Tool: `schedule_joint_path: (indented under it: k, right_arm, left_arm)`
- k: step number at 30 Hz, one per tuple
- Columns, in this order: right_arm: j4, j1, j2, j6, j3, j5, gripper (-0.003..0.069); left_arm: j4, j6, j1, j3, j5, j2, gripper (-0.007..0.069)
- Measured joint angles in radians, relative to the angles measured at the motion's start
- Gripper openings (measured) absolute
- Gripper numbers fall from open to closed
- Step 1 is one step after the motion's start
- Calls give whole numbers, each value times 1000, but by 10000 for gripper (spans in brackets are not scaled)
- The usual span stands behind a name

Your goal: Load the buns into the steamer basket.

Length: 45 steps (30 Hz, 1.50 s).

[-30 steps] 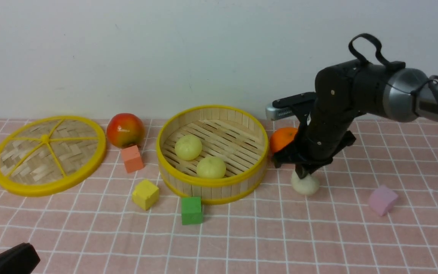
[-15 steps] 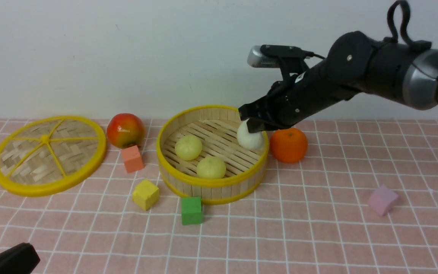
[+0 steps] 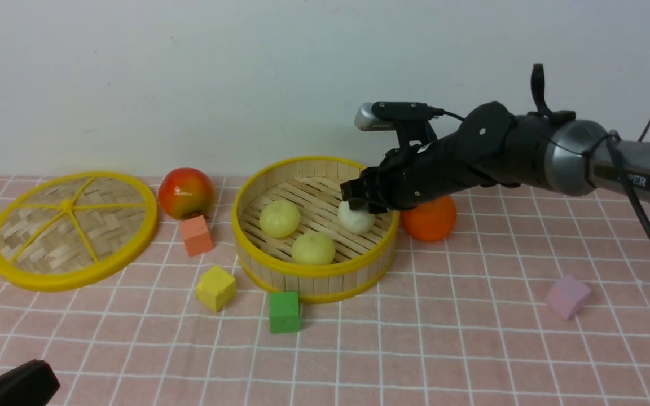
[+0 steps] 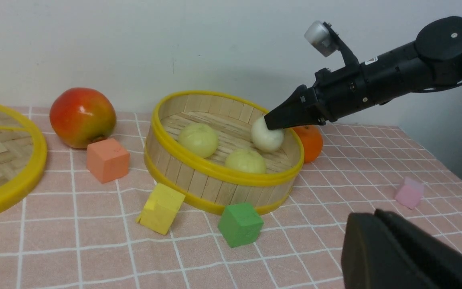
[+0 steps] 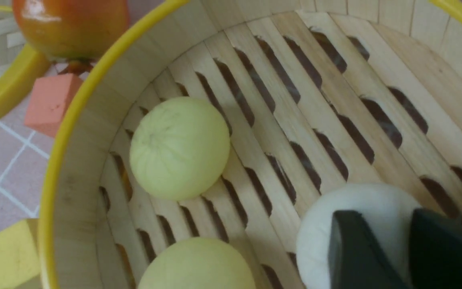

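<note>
The steamer basket (image 3: 313, 272) (image 4: 215, 181) (image 5: 79, 132) stands mid-table. Two pale yellow buns (image 3: 279, 218) (image 3: 313, 248) (image 5: 179, 148) lie on its slatted floor. An off-white bun (image 3: 355, 220) (image 4: 267, 139) (image 5: 317, 235) rests on the floor by the basket's right wall. My right gripper (image 3: 359, 202) (image 5: 381, 216) hangs right over that bun, its jaws parted, the bun's top showing in the gap between them. My left gripper (image 4: 369, 214) (image 3: 9, 386) stays raised at the near left corner, shut and empty.
The flat woven lid (image 3: 71, 228) lies at the left, a red-yellow apple (image 3: 185, 192) beside it. An orange (image 3: 435, 219) sits just right of the basket, under my right arm. Salmon (image 3: 196, 235), yellow (image 3: 216, 287), green (image 3: 284, 311) and pink (image 3: 567, 296) cubes lie around the basket.
My right gripper lifted the off-white bun from the cloth right of the basket, carried it over the rim, lowered it onto the basket floor and parted its jaws. The left arm stayed still.
</note>
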Motion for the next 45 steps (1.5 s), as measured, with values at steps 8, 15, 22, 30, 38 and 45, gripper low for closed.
schedule_joint_path:
  k: [8, 15, 22, 30, 38, 45]
  right_arm:
    - [1, 0, -18, -2, 0, 2, 521]
    - [-124, 0, -272, 16, 0, 242, 496]
    - [-361, 0, -565, 217, 55, 614, 237]
    - [-497, 0, -876, 417, 363, 745, -13]
    - [-499, 0, -977, 426, 398, 837, -13]
    - [-555, -12, -1051, 425, 432, 830, -11]
  left_arm:
    - [0, 0, 0, 0, 0, 0, 30]
    - [0, 0, 0, 0, 0, 0, 39]
    - [0, 0, 0, 0, 0, 0, 39]
    - [0, 0, 0, 0, 0, 0, 43]
    - [0, 0, 0, 0, 0, 0, 55]
    - [0, 0, 0, 0, 0, 0, 61]
